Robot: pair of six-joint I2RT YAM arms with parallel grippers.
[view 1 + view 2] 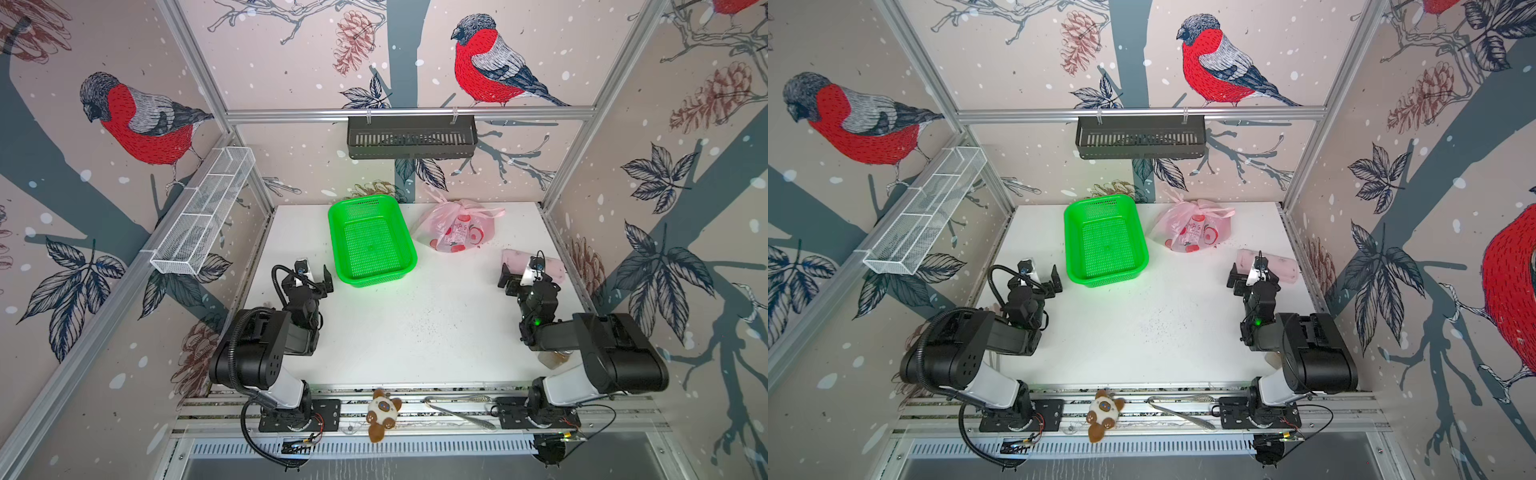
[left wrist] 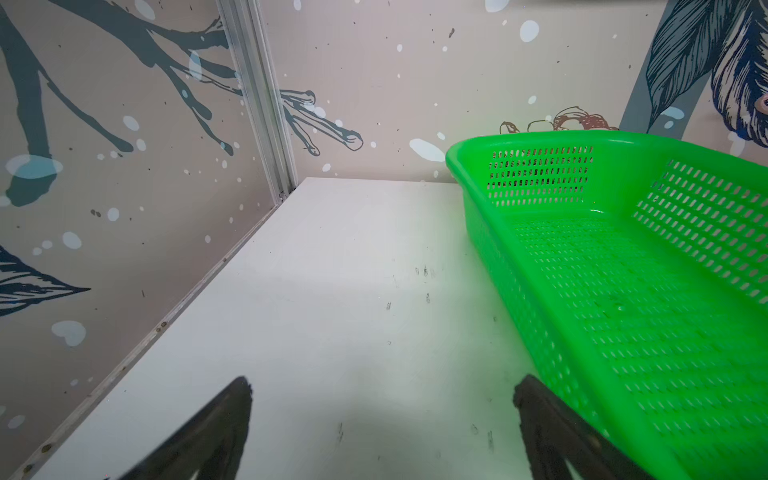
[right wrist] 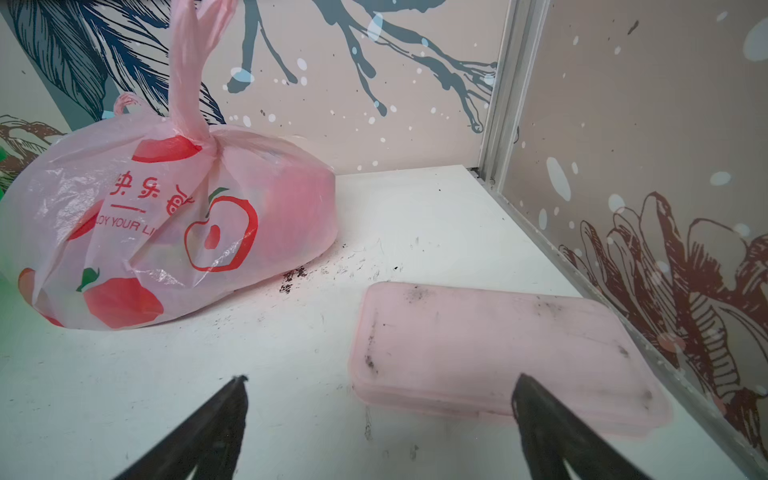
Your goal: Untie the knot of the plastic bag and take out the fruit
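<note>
Right wrist view: plastic bag (image 3: 166,232) sits apart, ahead of the right gripper (image 3: 381,377), jaws spread wide.

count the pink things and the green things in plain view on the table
pink: 2 (plastic bag, flat case)
green: 1 (basket)
total: 3

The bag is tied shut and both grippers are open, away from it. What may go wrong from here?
The knot is tight and the film thin: the right gripper may pinch the plastic bag wall and tear it. Pulled at one end, the light bag may slide, not untie. The pink case lies by the right gripper; a low reach may knock it.
</note>
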